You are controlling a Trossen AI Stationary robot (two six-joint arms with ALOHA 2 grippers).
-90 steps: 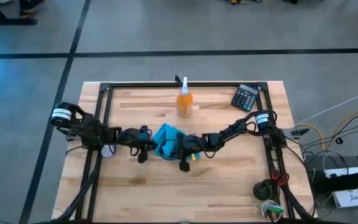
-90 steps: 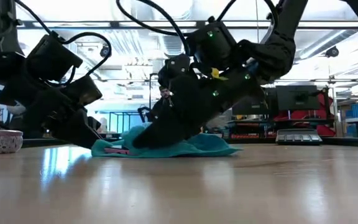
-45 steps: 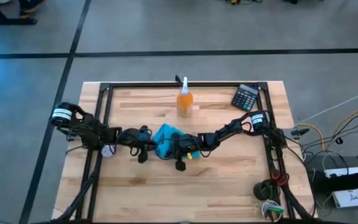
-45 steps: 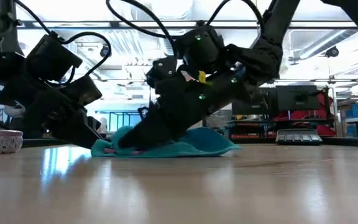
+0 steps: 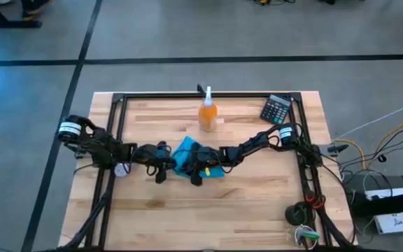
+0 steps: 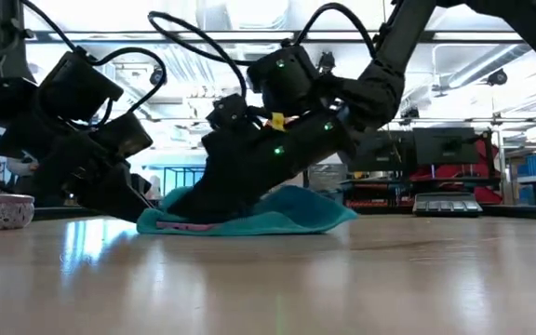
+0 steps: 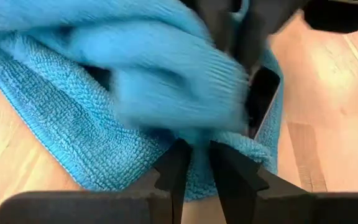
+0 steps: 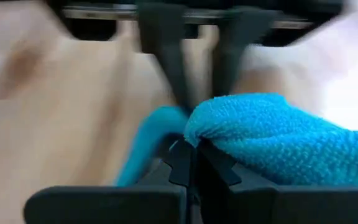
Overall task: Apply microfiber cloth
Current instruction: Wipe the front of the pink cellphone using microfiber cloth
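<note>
While you watch the middle of the wooden table point(image 5: 257, 203), note that the microfiber cloth point(image 5: 185, 152) lies bunched there, in front of the orange spray bottle point(image 5: 207, 112). Your right gripper point(image 8: 191, 155) has its fingers closed tight on a fold of the cloth and presses low over it. Your left gripper point(image 7: 194, 163) sits at the cloth's left edge, fingers nearly together, pinching its hem. A dark phone point(image 7: 263, 99) peeks from under the cloth. A calculator point(image 5: 276, 108) rests at the far right corner.
</note>
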